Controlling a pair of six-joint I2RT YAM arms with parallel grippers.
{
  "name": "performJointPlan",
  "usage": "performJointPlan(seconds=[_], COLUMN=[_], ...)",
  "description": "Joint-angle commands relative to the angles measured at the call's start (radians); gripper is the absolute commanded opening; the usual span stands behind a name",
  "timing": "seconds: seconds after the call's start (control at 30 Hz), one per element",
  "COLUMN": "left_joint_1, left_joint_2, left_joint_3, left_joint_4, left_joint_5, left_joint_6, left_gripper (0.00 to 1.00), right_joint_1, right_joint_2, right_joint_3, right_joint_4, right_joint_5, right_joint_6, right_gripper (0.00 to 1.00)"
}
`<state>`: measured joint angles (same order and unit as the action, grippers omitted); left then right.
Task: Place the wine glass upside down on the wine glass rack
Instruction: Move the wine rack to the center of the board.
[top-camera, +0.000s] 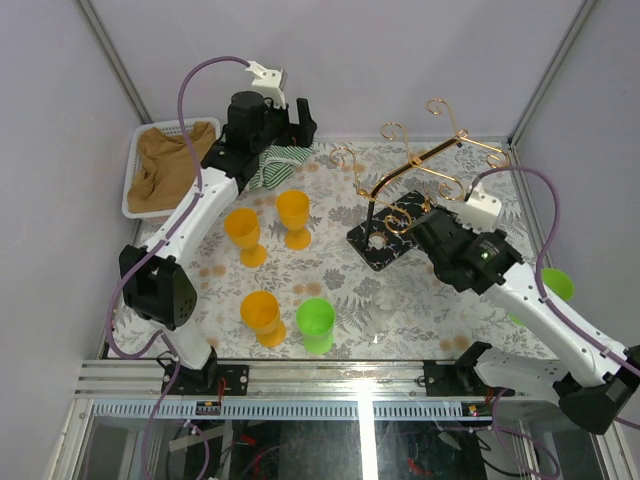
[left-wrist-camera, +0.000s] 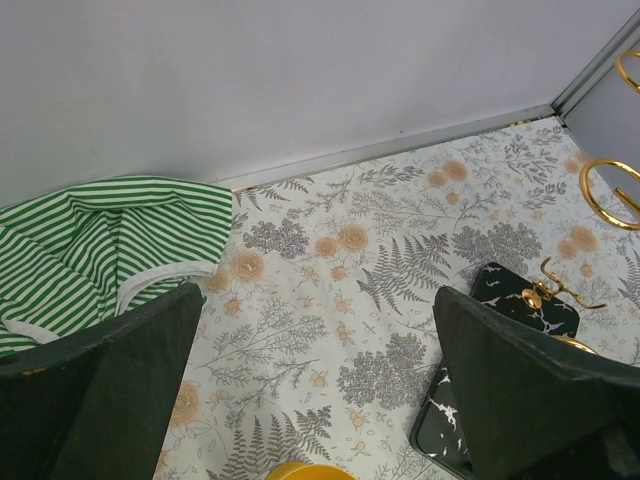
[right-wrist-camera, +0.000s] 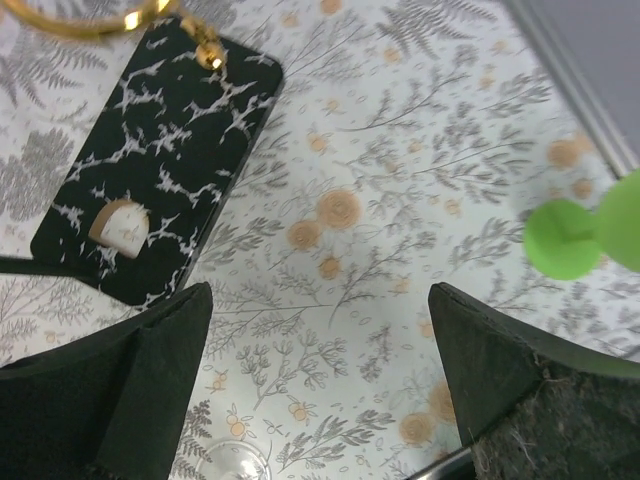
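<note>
Holding left pincer (left-wrist-camera: 318, 288) wide open and empty, beside the striped cloth (left-wrist-camera: 90, 250). Wine glass rack (top-camera: 400, 180) is mid-table. Right pincer (right-wrist-camera: 320, 288) is open and empty too. The clear rim (right-wrist-camera: 235, 462) below it is probably the wine glass: thin, slick, fragile. I'd grip the stem gently.
</note>
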<state>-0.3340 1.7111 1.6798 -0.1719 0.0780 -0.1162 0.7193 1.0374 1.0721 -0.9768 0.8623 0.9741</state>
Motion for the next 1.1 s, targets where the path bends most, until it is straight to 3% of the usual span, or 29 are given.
performJointPlan(seconds=[0.0, 0.2, 0.33, 0.43, 0.5, 0.73, 0.83, 0.97, 1.07], left_joint_1=[0.007, 0.009, 0.013, 0.016, 0.016, 0.022, 0.025, 0.029, 0.032], left_joint_2=[0.023, 0.031, 0.038, 0.05, 0.05, 0.034, 0.024, 0.003, -0.012], left_joint_3=[0.033, 0.045, 0.063, 0.087, 0.089, 0.07, 0.06, 0.031, 0.009], left_joint_4=[0.064, 0.071, 0.056, 0.037, 0.04, 0.045, 0.038, 0.052, 0.068], left_joint_5=[-0.012, -0.011, 0.003, 0.013, 0.024, 0.041, 0.052, 0.059, 0.057], left_joint_6=[0.003, 0.008, 0.013, 0.012, 0.009, 0.03, 0.042, 0.042, 0.037], left_gripper=[1.0, 1.0, 1.0, 1.0, 1.0, 1.0, 1.0, 1.0, 1.0], right_joint_1=[-0.001, -0.002, -0.012, -0.111, -0.212, -0.38, -0.549, -0.691, -0.789], right_joint_2=[0.061, 0.102, 0.143, 0.223, 0.296, 0.54, 0.648, 0.832, 0.915], right_joint_3=[0.199, 0.377, 0.475, 0.598, 0.671, 0.891, 1.014, 1.26, 1.34], right_joint_4=[-0.331, -0.128, 0.185, 0.317, 0.332, 0.398, 0.4, 0.297, 0.252], right_joint_5=[0.172, 0.194, 0.196, 0.041, -0.144, -0.434, -0.625, -0.656, -0.659], right_joint_6=[0.144, -0.154, -0.549, -0.741, -0.766, -0.829, -0.779, -0.785, -0.762], right_gripper=[0.96, 0.95, 1.0, 0.99, 1.0, 0.99, 0.99, 0.99, 0.99])
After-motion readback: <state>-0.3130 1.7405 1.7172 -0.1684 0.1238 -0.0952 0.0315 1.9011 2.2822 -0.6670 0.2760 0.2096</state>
